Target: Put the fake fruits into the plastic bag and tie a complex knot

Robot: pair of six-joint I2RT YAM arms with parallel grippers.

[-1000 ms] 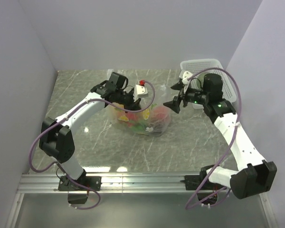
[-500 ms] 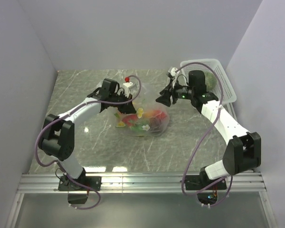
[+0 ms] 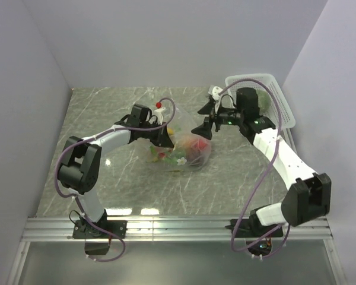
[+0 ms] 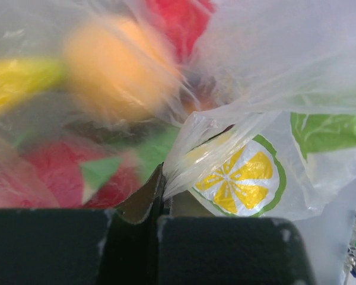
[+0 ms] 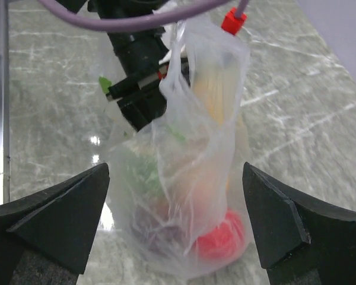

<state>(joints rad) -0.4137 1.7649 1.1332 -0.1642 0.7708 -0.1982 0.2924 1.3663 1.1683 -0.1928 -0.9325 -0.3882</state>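
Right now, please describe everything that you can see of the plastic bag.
The plastic bag is thin, clear, crinkled film with a printed lemon slice and green leaf. It bulges with fake fruits, a red one lowest, and its bottom rests on the marble table. The left claw is shut on a bunched fold near its top, holding the film up. The right claw is open to the right of it, not touching.

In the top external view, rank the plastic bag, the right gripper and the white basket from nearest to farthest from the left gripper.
1. The plastic bag: pinched in the left gripper itself.
2. The right gripper: open, just right of the bag.
3. The white basket: back right corner, beyond the right gripper.
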